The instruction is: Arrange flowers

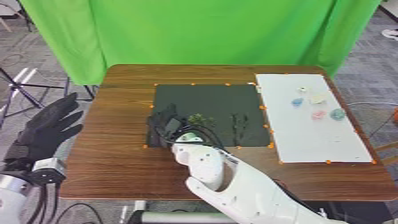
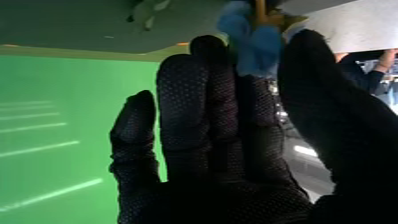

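One soft-looking blue flower, with broad, cloth-like petals [image 2: 258, 50], sat at the fingertips of our black-gloved right hand [image 2: 226, 195], between the thumb and the fingers, and close by it we saw a slim orange stalk [image 2: 261, 12]. We judged that the thumb and fingertips pinched it lightly, the fingers being nearly straight. It would have handled as something very light, the petals soft and easily crushed, the stalk stiffer; the best hold was low, where petals met stalk, and smooth petals might have slipped from a loose grip.

Our right hand reached over the left part of a matt dark mat [image 1: 195, 95], just beside a bushy green sprig [image 1: 200, 120], with thin, dark, upright stems [image 1: 238, 125] beyond that. Farther right, on a flat white sheet [image 1: 293, 140], lay small rounded blossoms in pale blue [image 1: 298, 102], cream [image 1: 317, 100], pink [image 1: 318, 115] and teal [image 1: 338, 114]. Sheet and mat lay on the brown wood-grained bench [image 1: 107, 165]. We had our left hand [image 1: 44, 130] off the bench's left edge, fingers spread and holding nothing.
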### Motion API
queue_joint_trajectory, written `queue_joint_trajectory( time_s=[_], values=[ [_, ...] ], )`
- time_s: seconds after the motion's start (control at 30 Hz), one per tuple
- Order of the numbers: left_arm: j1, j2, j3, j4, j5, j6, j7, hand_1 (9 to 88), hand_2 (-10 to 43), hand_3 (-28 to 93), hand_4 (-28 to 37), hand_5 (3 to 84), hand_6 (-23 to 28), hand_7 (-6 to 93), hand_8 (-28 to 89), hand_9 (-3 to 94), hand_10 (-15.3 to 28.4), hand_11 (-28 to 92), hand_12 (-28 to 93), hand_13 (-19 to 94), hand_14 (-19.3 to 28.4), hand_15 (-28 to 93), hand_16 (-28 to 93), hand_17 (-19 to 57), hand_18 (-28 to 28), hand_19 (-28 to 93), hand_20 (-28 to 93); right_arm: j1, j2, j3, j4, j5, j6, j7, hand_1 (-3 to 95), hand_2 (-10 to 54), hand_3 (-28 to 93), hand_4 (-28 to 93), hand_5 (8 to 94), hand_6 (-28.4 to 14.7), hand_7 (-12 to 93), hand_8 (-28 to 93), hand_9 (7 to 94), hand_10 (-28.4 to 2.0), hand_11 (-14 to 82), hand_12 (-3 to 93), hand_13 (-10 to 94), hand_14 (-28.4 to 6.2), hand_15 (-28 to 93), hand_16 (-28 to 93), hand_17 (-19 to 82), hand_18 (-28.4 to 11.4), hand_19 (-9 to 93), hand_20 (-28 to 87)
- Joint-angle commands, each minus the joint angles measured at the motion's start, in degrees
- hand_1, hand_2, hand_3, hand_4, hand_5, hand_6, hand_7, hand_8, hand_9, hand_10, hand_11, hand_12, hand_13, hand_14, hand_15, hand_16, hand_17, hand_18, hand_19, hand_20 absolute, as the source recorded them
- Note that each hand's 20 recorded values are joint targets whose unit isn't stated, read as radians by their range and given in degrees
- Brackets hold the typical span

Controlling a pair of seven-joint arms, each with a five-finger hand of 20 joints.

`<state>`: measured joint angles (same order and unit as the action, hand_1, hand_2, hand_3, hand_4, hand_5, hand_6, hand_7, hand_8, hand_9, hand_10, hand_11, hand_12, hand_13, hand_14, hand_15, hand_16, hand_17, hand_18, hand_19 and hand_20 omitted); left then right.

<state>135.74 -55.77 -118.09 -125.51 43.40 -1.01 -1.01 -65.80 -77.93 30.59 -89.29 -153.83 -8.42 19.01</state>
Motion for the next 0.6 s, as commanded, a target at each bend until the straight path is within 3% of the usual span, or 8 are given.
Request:
queue_joint_trajectory(
  time_s=[0.03,0.3,0.47,0.6],
  values=[
    [1.8,-1.24,-0.85,-0.56,0.43,0.21,0.50,23.5,-0.4,71,-28.3,21.1,0.2,19.2,-10,16.6,8.6,10,20,12,11.5,14,8,-12.4,17.8,35,10,-0.2,0.1,1.9,-3.3,0.2,-4.3,-0.1,31.7,-9.5,87,-28,48.8,-1.1,34,-17,55.1,-10.9,31.8,25.4,55,-7.0,69,29,16,-21.0,75,56],
    [3.9,-3.53,-1.66,-1.33,0.76,0.55,2.25,23.4,-0.4,71,-28.3,21.1,0.2,19.1,-10,16.6,8.6,10,20,12,11.4,14,8,-12.4,17.7,35,10,-2.3,3.4,8.8,-11.8,4.1,-10.9,-1.0,26.5,-9.5,86,-28,38.2,-4.7,28,-13,44.3,-13.1,26.4,24.7,50,-8.5,68,26,13,-21.5,73,56],
    [5.5,-5.03,-2.20,-2.14,1.00,0.68,2.63,23.5,-0.4,71,-28.3,21.1,0.2,18.9,-10,16.6,8.6,10,20,12,11.5,15,8,-12.4,17.8,35,10,-4.5,11.5,17.1,-15.8,8.7,-7.7,2.1,25.9,-9.5,86,-28,31.5,-6.4,24,-11,36.5,-15.3,20.7,24.3,43,-10.8,57,19,11,-21.3,72,55],
    [6.8,-6.04,-2.54,-2.50,1.06,1.02,3.24,23.5,-0.4,71,-28.3,21.1,0.2,18.9,-10,16.6,8.6,10,20,12,11.5,15,7,-12.4,17.8,35,10,-6.6,18.5,23.9,-14.2,10.4,-4.4,7.1,26.4,-9.5,86,-28,31.0,-6.8,23,-10,34.8,-15.8,20.3,24.7,39,-11.6,55,18,10,-20.9,72,55]
  ],
)
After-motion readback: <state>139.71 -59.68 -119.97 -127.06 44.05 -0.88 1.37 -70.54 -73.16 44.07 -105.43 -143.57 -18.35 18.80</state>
